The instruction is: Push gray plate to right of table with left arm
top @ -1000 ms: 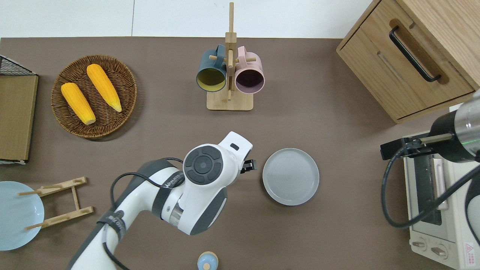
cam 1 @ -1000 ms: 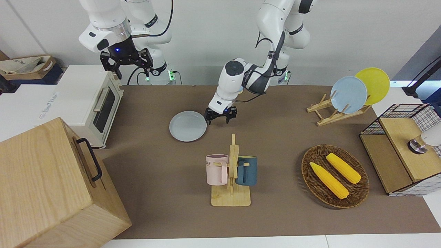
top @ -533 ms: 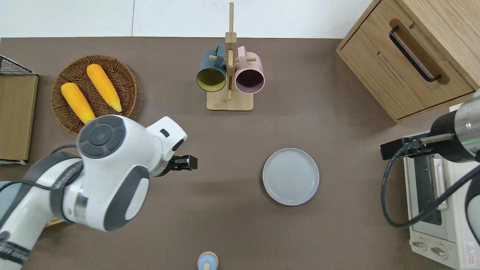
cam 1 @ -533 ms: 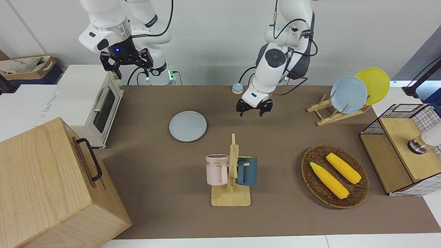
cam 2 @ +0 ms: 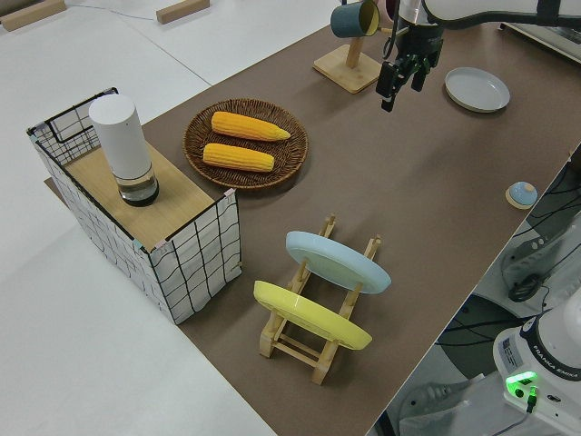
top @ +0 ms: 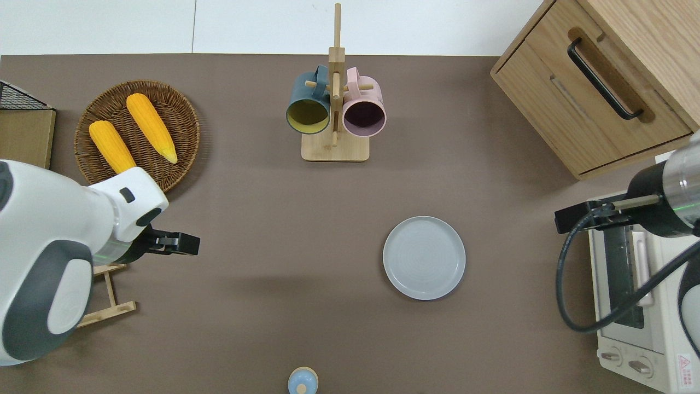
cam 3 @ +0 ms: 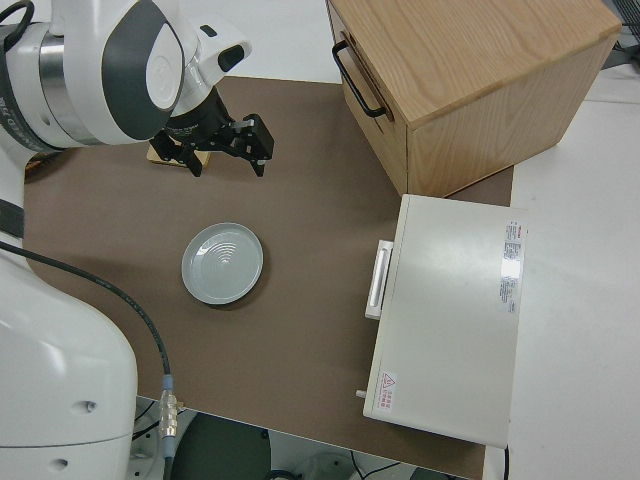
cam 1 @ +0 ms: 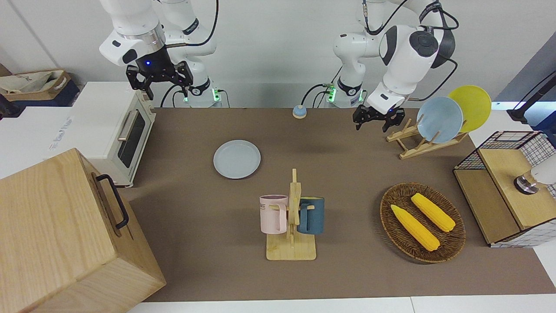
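The gray plate (cam 1: 236, 159) lies flat on the brown table (cam 1: 347, 174), between the mug rack and the robots, toward the right arm's end. It also shows in the overhead view (top: 424, 257) and the right side view (cam 3: 222, 263). My left gripper (cam 1: 378, 123) is open and empty, up in the air. In the overhead view (top: 188, 243) it is over bare table next to the wooden plate rack (top: 104, 295), well apart from the gray plate. My right arm is parked with its gripper (cam 1: 159, 82) open.
A mug rack (cam 1: 293, 217) holds a pink and a blue mug. A wicker basket (cam 1: 422, 222) holds two corn cobs. The plate rack carries a light blue plate (cam 1: 439, 119) and a yellow plate (cam 1: 471, 106). A toaster oven (cam 1: 115, 130), wooden cabinet (cam 1: 65, 234), wire basket (cam 1: 508, 187) and small blue bell (cam 1: 299, 112) stand around.
My left gripper left the gray plate's edge, rose, and swung toward the left arm's end of the table, to the plate rack. The plate has not moved. The right arm is still.
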Robot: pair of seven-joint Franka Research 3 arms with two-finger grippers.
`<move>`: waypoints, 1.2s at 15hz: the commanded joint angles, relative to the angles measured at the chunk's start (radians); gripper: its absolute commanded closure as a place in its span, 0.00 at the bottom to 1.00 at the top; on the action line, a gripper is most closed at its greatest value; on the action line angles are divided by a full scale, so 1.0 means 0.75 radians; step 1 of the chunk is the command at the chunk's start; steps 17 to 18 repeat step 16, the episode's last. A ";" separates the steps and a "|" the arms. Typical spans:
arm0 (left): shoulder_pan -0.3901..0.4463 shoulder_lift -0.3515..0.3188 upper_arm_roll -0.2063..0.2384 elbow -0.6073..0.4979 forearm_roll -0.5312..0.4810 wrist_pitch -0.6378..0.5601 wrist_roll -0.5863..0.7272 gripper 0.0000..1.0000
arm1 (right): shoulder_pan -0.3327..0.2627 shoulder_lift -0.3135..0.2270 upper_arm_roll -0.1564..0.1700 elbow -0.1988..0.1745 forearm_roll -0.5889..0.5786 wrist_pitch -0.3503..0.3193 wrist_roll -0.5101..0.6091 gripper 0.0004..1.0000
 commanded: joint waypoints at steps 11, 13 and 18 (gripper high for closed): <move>0.204 -0.002 -0.006 0.234 0.066 -0.235 0.213 0.01 | -0.015 -0.010 0.007 -0.001 0.011 -0.016 -0.001 0.02; 0.238 -0.004 -0.006 0.242 0.064 -0.243 0.219 0.01 | -0.015 -0.010 0.007 -0.001 0.011 -0.016 -0.003 0.02; 0.241 -0.004 -0.004 0.242 0.070 -0.243 0.231 0.01 | -0.015 -0.010 0.007 -0.001 0.011 -0.016 -0.001 0.02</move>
